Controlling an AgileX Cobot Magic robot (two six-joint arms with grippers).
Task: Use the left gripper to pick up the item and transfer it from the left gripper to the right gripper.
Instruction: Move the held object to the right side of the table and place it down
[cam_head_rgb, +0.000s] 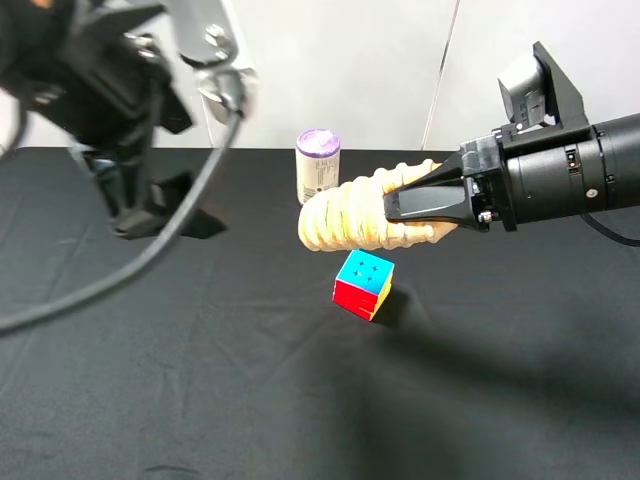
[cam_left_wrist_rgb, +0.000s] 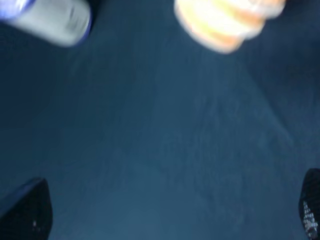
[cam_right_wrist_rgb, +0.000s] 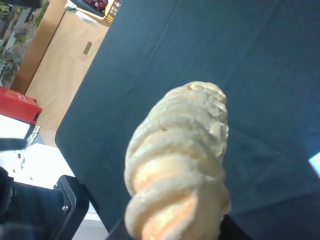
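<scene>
Clamping item (cam_head_rgb: 345, 218) end, right tool (cam_head_rgb: 395, 205), midair

Item (cam_head_rgb: 360, 215) held above the table (cam_head_rgb: 200, 380) at the centre by the right gripper (cam_head_rgb: 395, 207) reaching in from the right, can (cam_head_rgb: 318, 165) standing just behind it, cube (cam_head_rgb: 363, 284) on the table just in front, left gripper (cam_head_rgb: 150, 210) raised at far left, well apart

Bench (cam_head_rgb: 200, 380) draped in wrinkled black cloth. A purple-topped can (cam_head_rgb: 318, 165) stands upright near the far edge; a multicoloured puzzle cube (cam_head_rgb: 364, 285) rests nearer, apart from it.
</scene>
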